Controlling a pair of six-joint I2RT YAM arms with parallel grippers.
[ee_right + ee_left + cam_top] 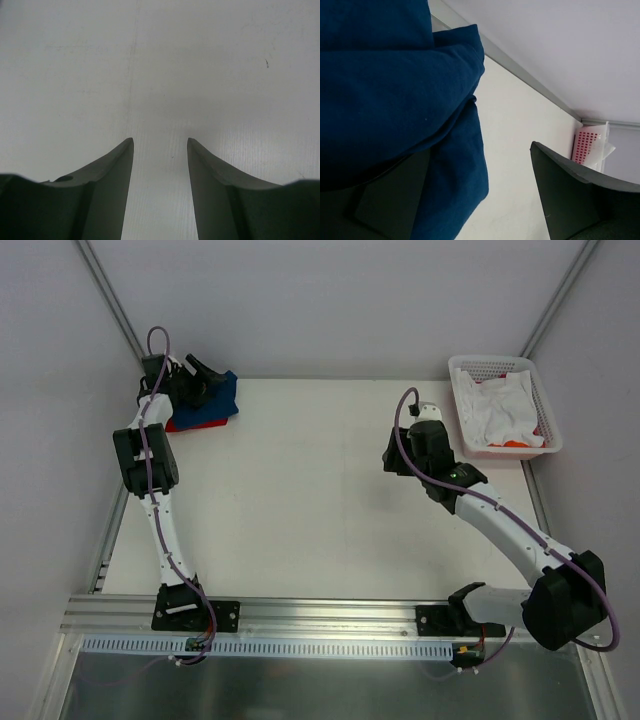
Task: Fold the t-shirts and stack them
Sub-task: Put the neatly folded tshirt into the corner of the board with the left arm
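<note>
A folded navy blue t-shirt [218,400] lies on top of a red t-shirt [186,425] at the table's far left corner. My left gripper [205,372] is at this stack, with its jaws wide apart. In the left wrist view the navy cloth [395,85] fills the upper left and drapes over the left finger [390,200]; the right finger [570,195] is clear of it over bare table. The print is hidden. My right gripper [398,456] is open and empty above bare table, as the right wrist view [160,142] shows.
A pink and white plastic basket [465,375] stands at the far right edge, holding crumpled white cloth [505,410] and something orange. It also shows in the left wrist view [590,142]. A metal rail [320,615] runs along the near edge by the arm bases.
</note>
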